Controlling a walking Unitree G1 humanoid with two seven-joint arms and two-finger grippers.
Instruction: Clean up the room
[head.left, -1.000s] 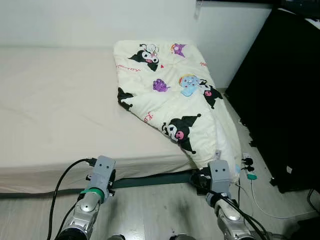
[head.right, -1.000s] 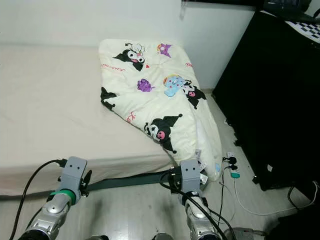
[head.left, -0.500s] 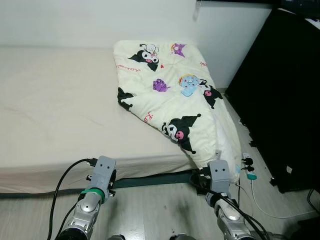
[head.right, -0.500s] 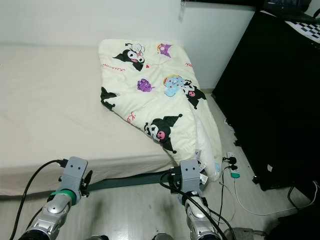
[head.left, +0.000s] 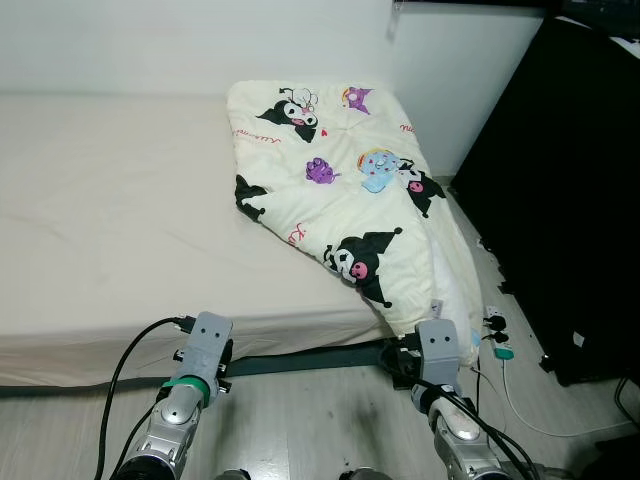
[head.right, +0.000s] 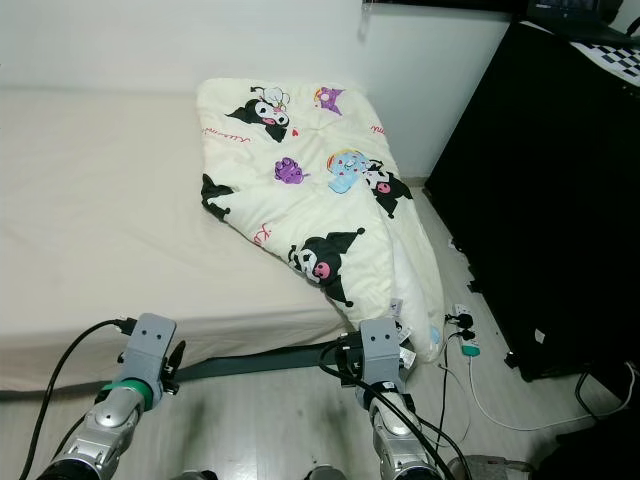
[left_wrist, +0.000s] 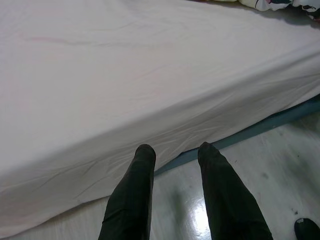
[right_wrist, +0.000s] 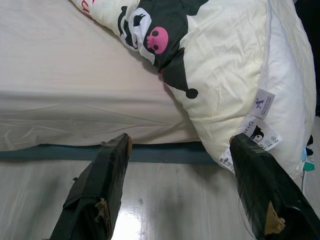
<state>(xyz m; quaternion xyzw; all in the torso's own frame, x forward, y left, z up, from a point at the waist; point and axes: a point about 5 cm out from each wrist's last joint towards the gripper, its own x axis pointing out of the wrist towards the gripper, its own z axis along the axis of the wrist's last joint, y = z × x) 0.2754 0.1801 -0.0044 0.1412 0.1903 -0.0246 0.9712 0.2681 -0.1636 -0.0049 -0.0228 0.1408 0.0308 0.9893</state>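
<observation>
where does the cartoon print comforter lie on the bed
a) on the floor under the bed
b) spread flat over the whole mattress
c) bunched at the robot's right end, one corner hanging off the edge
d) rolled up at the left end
c: the comforter covers only the right end of the mattress, and its lower corner droops past the edge toward the floor.

Bed (head.left: 100, 200) runs off the picture's left edge.

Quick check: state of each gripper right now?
Left gripper: open, holding nothing, at the mattress edge.
Right gripper: open wide, holding nothing, facing the cartoon-print duvet.
</observation>
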